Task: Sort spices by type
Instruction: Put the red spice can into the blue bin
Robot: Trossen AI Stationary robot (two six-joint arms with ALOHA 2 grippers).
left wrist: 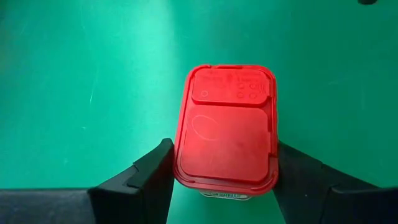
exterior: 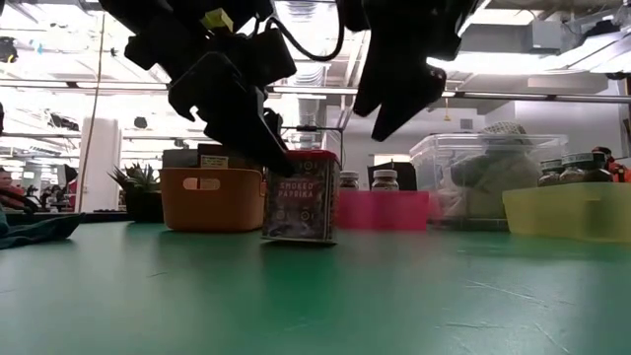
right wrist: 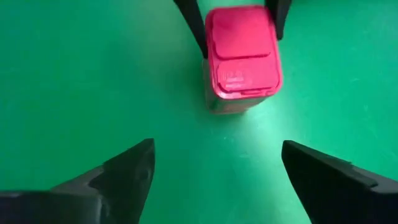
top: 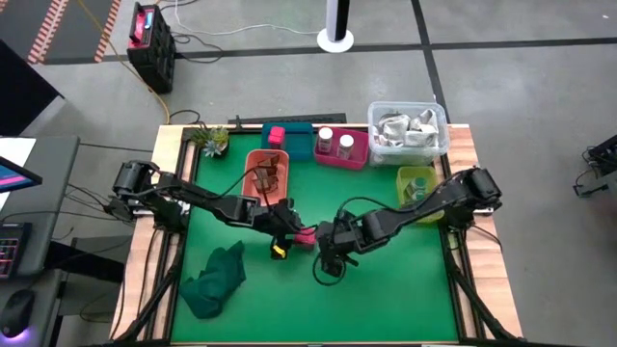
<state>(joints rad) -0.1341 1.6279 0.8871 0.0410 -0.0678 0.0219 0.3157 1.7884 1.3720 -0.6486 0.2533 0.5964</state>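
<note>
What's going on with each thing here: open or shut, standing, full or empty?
Paprika box: upright on the mat, red lid shut, between the left gripper's fingers.
Left gripper: shut on the box.
Right gripper: open, holding nothing, beside the box.
Orange bin: holds reddish-brown pieces.
Pink bin: holds two white-topped jars.
Green cloth: crumpled.

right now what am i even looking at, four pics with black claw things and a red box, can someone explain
It is a two-armed robot at a green table. One picture looks down from above, one looks level across the tabletop, and two come from cameras on the wrists. The left gripper has its fingers closed on the sides of a red-lidded paprika box standing on the table. The right gripper is open, apart from the box, holding nothing. Along the far edge are bins: orange, pink with two jars, yellow and clear. A green cloth lies near the front.
</note>
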